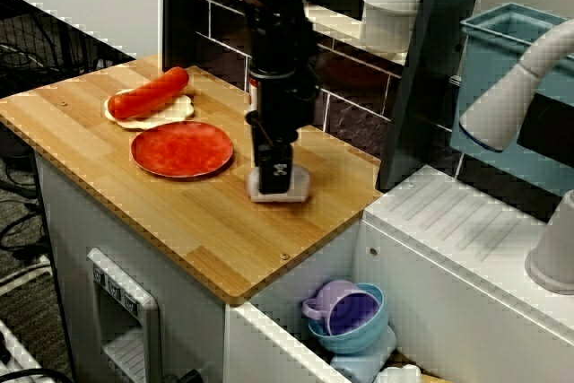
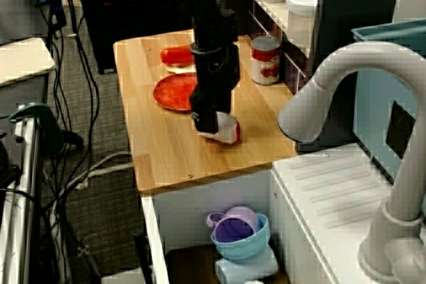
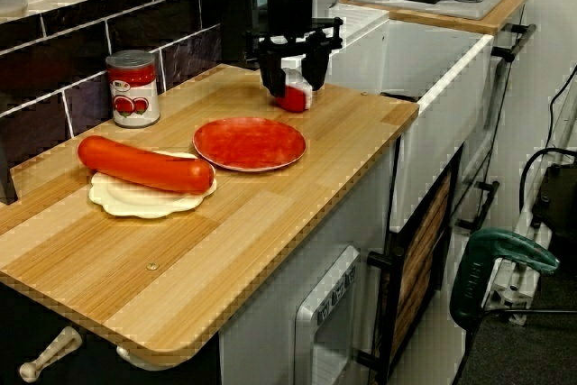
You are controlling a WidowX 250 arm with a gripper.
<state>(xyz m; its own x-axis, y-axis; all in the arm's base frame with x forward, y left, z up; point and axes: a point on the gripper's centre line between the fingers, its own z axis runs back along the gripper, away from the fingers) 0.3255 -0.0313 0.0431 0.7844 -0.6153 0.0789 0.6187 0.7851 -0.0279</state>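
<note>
My gripper (image 3: 293, 85) points straight down at the right part of the wooden counter (image 1: 179, 221). In the low view along the counter its two fingers stand apart on either side of a small white and red block (image 3: 293, 99). The block rests on the wood. From the front, the gripper (image 1: 276, 172) covers much of the block (image 1: 282, 191); from the sink end, the gripper (image 2: 212, 121) hides its left part (image 2: 228, 133). A red plate (image 1: 182, 149) lies just left of the gripper, not touching it.
A long red sausage (image 1: 151, 93) lies on a pale bun-shaped piece (image 3: 135, 200) beyond the plate. A tomato can (image 3: 132, 87) stands by the tiled back wall. A white sink unit (image 1: 466, 239) with a faucet (image 2: 346, 78) adjoins the counter; stacked cups (image 1: 345, 316) sit below.
</note>
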